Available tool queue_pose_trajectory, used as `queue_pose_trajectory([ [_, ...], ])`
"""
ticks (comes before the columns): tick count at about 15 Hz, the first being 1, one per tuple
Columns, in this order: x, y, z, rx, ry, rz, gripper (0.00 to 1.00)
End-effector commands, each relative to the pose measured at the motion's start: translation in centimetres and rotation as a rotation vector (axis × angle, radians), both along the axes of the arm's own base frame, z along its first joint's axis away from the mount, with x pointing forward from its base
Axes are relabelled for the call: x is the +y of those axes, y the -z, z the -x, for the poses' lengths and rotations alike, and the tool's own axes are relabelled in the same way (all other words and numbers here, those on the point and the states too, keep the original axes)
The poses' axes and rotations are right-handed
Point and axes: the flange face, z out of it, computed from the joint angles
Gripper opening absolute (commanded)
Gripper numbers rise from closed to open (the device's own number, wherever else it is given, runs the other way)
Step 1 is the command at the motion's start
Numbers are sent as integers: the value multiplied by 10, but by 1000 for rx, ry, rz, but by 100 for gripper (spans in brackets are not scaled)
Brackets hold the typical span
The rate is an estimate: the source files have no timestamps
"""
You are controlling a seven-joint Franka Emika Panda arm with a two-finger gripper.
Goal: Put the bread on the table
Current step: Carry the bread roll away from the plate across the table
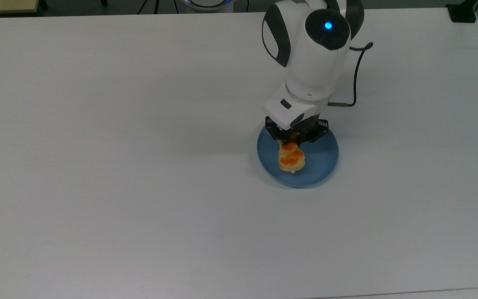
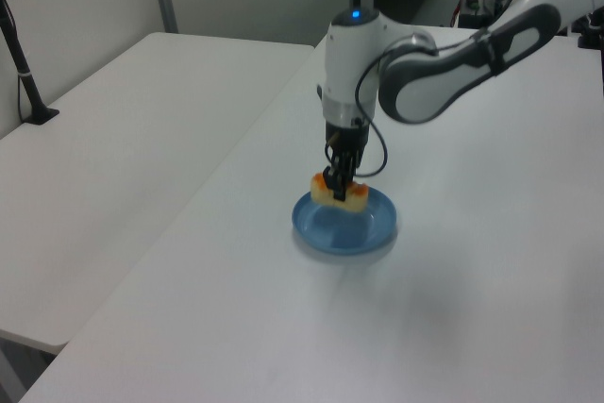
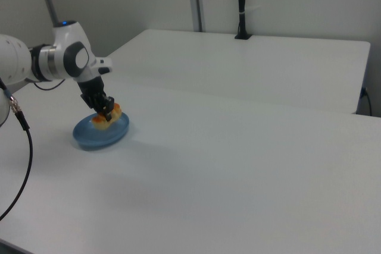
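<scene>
Table (image 1: pixel 139 166): wide bare white top. Plate (image 1: pixel 322 164) right of centre, top view. Gripper (image 1: pixel 293 139) clamped on bread (image 1: pixel 291 159), held just above plate (left view). Step: carrying off. Next, probably: move sideways past rim, lower onto table.

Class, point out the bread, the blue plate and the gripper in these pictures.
bread (image 1: pixel 291 158), top view, glazed top.
blue plate (image 1: pixel 322 160), top view, bare inner surface.
gripper (image 2: pixel 339 179), left view, midway between its fingertips.
</scene>
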Motion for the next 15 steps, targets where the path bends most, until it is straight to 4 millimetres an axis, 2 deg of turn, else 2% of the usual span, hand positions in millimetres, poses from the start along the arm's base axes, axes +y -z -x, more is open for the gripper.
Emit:
queue_pose_trajectory([
  [1,-54,-52,-5,25,-74,32,28],
  [5,-162,-57,-26,40,-109,58,28],
  [7,-233,-52,-28,71,-113,74,28],
  [10,-338,-47,-21,95,-119,91,28],
  [11,-385,-39,-15,108,-116,96,28],
  [12,-417,-29,-8,127,-114,93,28],
  [13,-447,-23,0,139,-118,89,28],
  [15,-486,-16,6,113,-157,103,28],
])
